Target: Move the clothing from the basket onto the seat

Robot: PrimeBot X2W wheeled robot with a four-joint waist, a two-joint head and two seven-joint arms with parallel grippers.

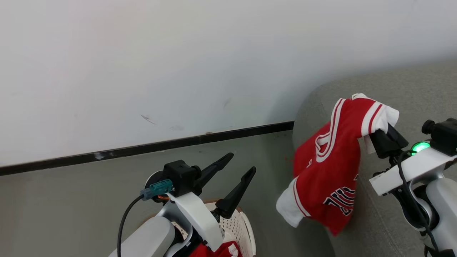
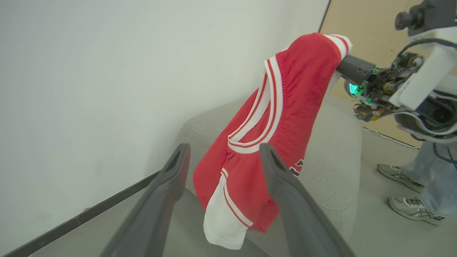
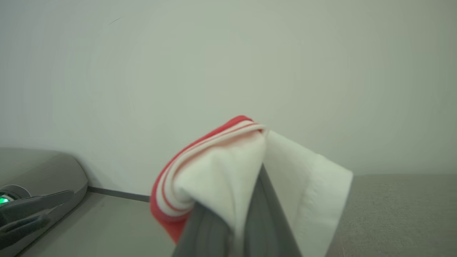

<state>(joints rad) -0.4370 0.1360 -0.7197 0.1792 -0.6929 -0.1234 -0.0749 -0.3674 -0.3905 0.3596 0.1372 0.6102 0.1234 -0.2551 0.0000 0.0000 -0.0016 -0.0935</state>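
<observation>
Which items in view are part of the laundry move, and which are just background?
Job: red jersey, hanging from the shut right gripper; more red clothing in the basket; grey sofa; open left gripper.
Background: wall; black skirting; floor; a person's shoes.

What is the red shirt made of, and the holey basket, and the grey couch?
The red garment looks like soft, thin sports fabric: it droops and folds as it hangs. The basket seems to be smooth cream plastic, with rows of punched holes. The sofa looks covered in rough, matte grey woven cloth; what is inside cannot be seen.
</observation>
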